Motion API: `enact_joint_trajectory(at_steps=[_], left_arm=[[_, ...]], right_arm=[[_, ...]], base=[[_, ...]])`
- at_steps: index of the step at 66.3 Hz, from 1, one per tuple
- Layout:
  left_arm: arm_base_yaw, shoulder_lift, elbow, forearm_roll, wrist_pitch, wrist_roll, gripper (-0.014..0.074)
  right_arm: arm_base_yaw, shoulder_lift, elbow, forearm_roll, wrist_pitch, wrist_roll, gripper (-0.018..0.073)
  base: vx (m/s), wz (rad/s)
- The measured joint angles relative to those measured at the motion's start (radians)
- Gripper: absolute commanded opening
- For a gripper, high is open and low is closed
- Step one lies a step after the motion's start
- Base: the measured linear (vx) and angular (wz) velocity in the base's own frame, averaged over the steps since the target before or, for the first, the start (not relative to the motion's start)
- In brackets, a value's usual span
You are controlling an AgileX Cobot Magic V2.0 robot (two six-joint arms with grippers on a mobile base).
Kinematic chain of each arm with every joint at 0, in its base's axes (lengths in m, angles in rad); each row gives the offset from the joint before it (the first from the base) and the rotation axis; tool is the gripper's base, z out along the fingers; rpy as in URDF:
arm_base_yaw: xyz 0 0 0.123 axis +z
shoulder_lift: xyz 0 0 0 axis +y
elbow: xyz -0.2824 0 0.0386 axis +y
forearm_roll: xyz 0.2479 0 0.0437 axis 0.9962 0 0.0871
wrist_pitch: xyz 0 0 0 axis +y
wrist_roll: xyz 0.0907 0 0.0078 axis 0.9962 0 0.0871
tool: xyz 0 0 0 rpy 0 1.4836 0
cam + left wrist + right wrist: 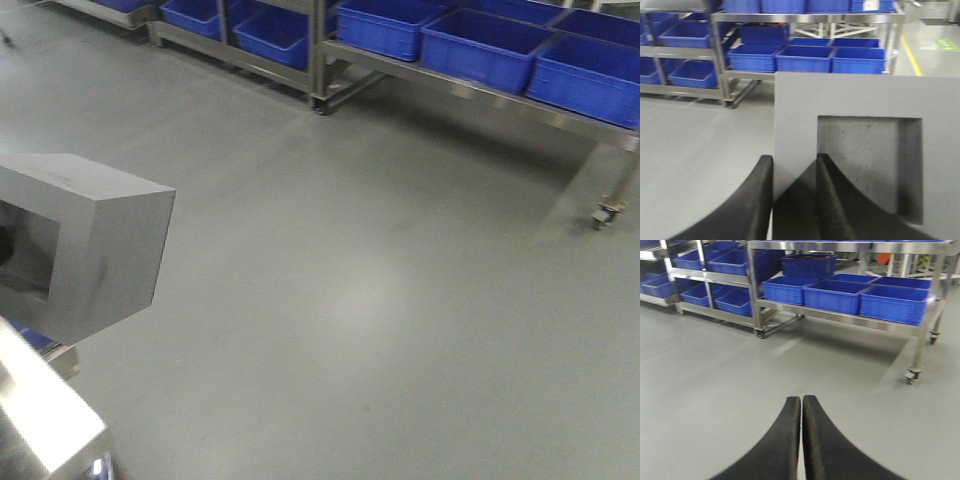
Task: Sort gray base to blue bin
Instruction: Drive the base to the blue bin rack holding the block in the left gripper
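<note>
Currently the left fingers (755, 205) clamp the gray base (840, 95) by its recess wall; judged rigid, matte, non-slip, probably light. Right fingers (782, 440) are pressed together, empty.

The left hand (794, 162) is pinching the gray base (855, 95) by one wall, one finger outside, one inside the recess. The right hand (801, 402) is holding its fingers pressed together.

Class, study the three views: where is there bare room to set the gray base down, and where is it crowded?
Bare: the wide floor between the gray base, held by the left gripper, and the steel racks; also ahead of the shut right gripper. Crowded: rack shelves, blue bins side by side.
</note>
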Motion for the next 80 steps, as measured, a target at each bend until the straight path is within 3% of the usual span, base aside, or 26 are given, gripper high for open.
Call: enact_joint_trajectory(at_steps=[80], left_arm=[[0.000, 0.000, 0.000, 0.000, 0.000, 0.000, -0.0006]], right_arm=[[0.000, 0.000, 0.000, 0.000, 0.000, 0.000, -0.0005]], base=[[0.09, -0.34]])
